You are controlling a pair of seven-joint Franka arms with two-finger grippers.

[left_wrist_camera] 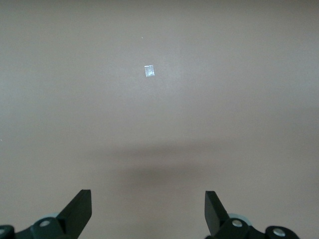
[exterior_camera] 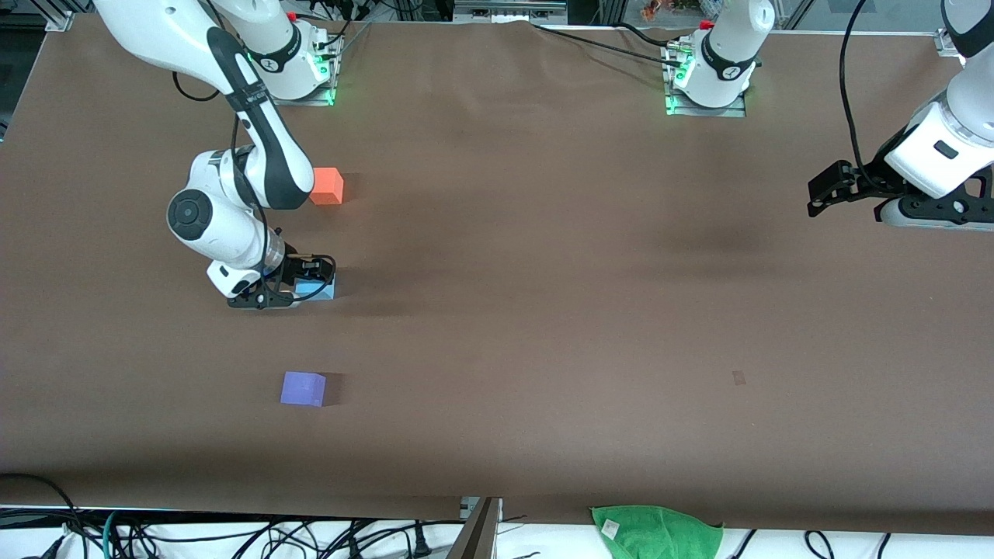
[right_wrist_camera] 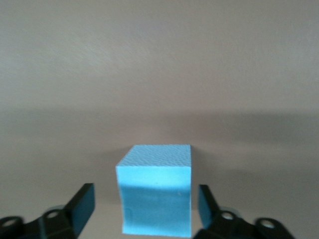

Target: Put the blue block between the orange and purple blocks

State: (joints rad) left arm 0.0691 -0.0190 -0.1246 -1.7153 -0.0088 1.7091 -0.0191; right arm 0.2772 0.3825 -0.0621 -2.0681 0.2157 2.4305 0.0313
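Foam-textured matte blue block (right_wrist_camera: 155, 191) sits between right gripper (right_wrist_camera: 144, 206) jaws — released.

Blue block (exterior_camera: 317, 289): partly hidden by right gripper (exterior_camera: 299, 289) in front view; bottom just inside frame edge in right wrist view. Orange block (exterior_camera: 327, 186): one side covered by right arm. Left arm cut off at frame's right edge. Green cloth (exterior_camera: 656, 532) clipped at bottom edge.
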